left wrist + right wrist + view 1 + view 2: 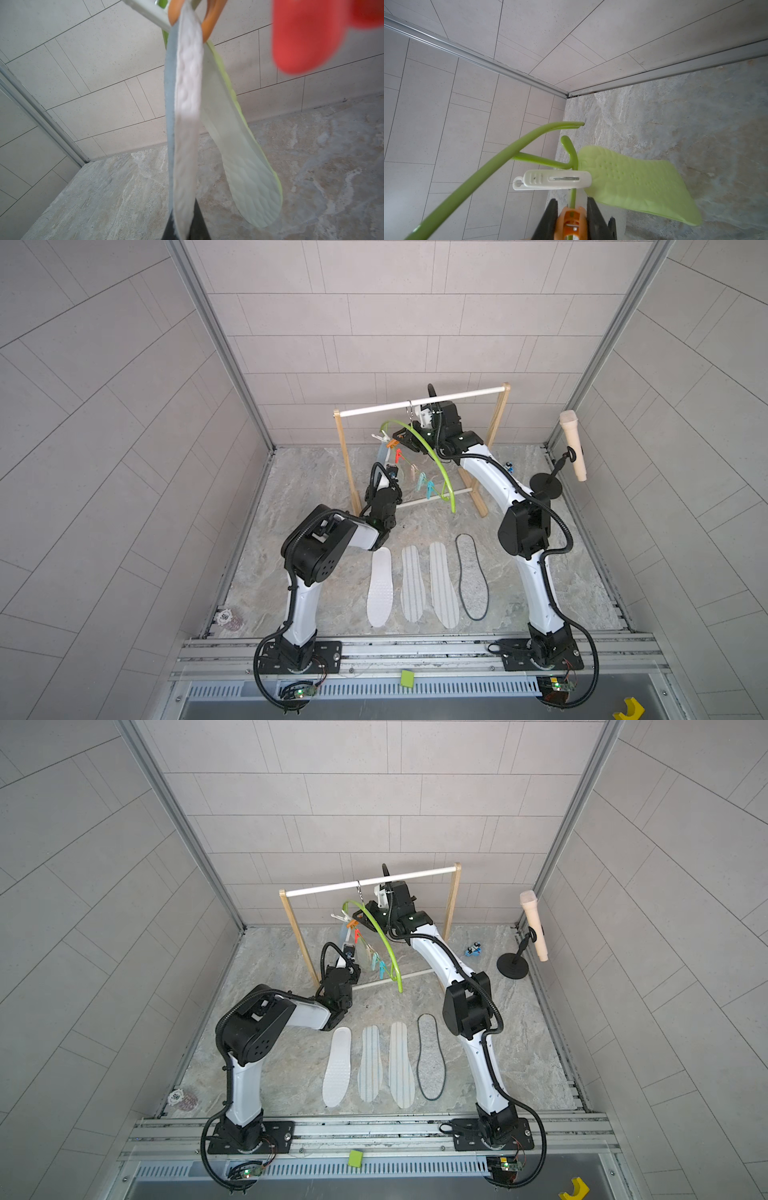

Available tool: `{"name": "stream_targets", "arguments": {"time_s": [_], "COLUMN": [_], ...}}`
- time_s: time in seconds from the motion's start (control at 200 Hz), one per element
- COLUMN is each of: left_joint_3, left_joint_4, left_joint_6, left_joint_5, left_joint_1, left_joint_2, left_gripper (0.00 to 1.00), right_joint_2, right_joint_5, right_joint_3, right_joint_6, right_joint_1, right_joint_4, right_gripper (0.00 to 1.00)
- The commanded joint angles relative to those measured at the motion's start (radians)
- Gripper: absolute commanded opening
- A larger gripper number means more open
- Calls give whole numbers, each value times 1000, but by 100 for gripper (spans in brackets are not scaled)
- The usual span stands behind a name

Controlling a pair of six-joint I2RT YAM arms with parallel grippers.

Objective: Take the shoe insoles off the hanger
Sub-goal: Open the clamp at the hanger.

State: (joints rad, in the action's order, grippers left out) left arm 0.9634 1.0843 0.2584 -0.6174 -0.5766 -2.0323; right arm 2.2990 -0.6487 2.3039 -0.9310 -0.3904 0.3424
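Note:
The lime-green hanger [419, 443] [376, 923] [488, 166] hangs from the rack's white rod. Two shoe insoles hang from it. An orange clothespin [209, 22] [571, 222] clamps the top of the blue-grey insole [187, 104] [382, 454]. A white clothespin [552, 179] holds the pale mint insole [239, 155] [633, 182]. My left gripper [184, 228] [391, 470] is shut on the blue-grey insole's lower end. My right gripper [572, 209] [401, 437] is shut on the orange clothespin. On the table lie a white dotted insole [380, 589], two striped ones [412, 585] [442, 585] and a black-edged grey one [473, 576].
The wooden rack [496, 414] stands at the back of the table. Red [399, 456] and teal [430, 489] clothespins hang bare on the hanger. A microphone on a stand [573, 443] is at the right wall, poker chips [226, 618] at the front left.

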Motion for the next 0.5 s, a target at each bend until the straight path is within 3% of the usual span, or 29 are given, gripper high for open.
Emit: {"name": "stream_targets", "arguments": {"time_s": [0.0,0.495], "left_joint_3": [-15,-2], "left_joint_4": [-37,-65], "left_joint_6": [-7,-18], "left_joint_5": [-24,-56], "left_joint_1": [-3,-6], "left_joint_2": [7,1], "left_gripper": [0,0], "right_joint_2": [-64,-82], "right_joint_5": [-12,-32], "right_joint_3": [16,-8], "right_joint_6": [1,-27], "right_joint_1": [10,35], "right_joint_4": [-23,-55], "right_gripper": [25,24]}}
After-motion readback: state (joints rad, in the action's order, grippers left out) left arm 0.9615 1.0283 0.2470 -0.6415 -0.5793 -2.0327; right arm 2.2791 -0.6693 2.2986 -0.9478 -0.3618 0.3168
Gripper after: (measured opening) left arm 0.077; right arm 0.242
